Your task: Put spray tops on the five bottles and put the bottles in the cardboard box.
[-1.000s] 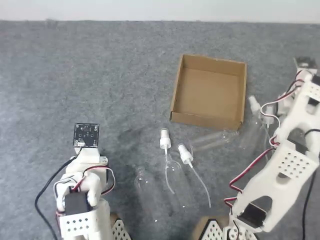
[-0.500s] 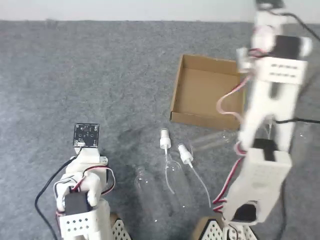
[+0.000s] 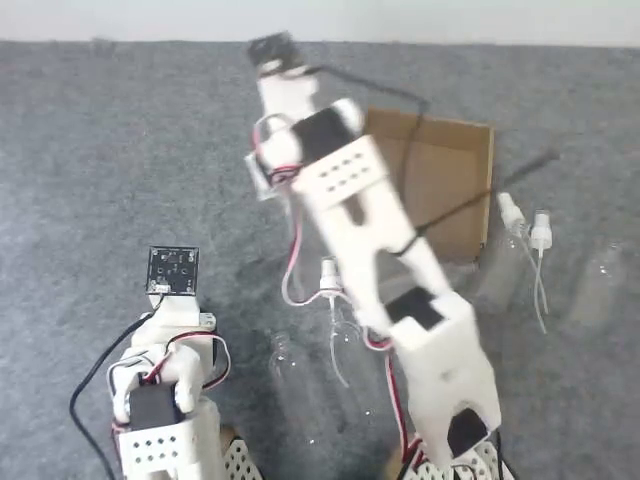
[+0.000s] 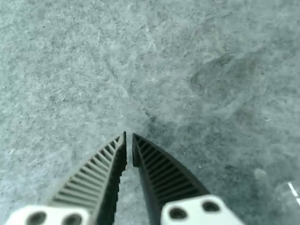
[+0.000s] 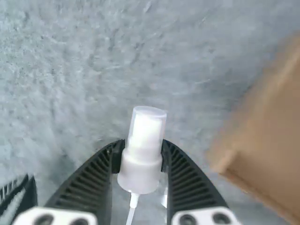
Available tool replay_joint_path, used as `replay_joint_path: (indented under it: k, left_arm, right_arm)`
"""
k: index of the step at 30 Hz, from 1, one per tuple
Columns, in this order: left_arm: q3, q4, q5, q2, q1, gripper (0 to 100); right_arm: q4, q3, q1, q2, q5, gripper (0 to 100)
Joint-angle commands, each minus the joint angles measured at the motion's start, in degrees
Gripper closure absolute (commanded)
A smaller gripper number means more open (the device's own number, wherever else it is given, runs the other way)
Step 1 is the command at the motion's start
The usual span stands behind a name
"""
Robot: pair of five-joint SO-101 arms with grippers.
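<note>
Right gripper (image 5: 141,149) pinched a white plastic spray top (image 5: 146,124) by its collar near the brown cardboard box (image 5: 267,140), dip tube hanging free, I judged for threading into a bottle. Left gripper (image 4: 129,137) sat pressed together, empty, over the grey carpet (image 4: 70,56).

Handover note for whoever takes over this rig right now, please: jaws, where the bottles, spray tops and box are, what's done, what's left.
Left gripper: jaws shut, empty, over the carpet.
Right gripper: jaws shut on a spray top, near a corner of the cardboard box.
On the carpet: a loose spray top and an uncapped bottle on the arms' side of the box; two more spray tops right of it, among clear bottles.
Done: no bottle shows in the visible part of the box.
Left: fit tops, box all five bottles.
</note>
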Motion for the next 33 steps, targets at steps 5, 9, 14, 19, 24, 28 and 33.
replay_joint_path:
  k: [5, 9, 14, 19, 24, 28, 33]
  left_arm:
    - [-0.3, 0.3, -0.3, -0.9, 0.0, 99]
    - [-0.3, 0.3, -0.3, -0.9, -2.3, 99]
    - [-0.3, 0.3, -0.3, -0.9, -5.8, 99]
    - [-0.3, 0.3, -0.3, -0.9, -5.8, 99]
    - [-0.3, 0.3, -0.3, -0.9, -5.8, 99]
    - [-0.3, 0.3, -0.3, -0.9, -5.8, 99]
    - [-0.3, 0.3, -0.2, -0.9, -5.8, 99]
  right_arm:
    - [-5.9, -0.9, -3.9, 12.4, -8.7, 98.1]
    - [-5.7, -1.0, -3.7, 14.3, -8.4, 97.6]
    - [-4.3, -0.9, -3.7, 14.2, -6.2, 83.7]
    - [-4.0, -0.6, -3.6, 14.7, -5.9, 76.5]
    - [-1.0, -1.9, -2.5, 13.5, -5.8, 76.7]
    - [6.1, -8.2, 0.6, 10.6, -5.5, 76.7]
    - [7.4, -10.2, 6.3, 6.3, 2.3, 77.4]
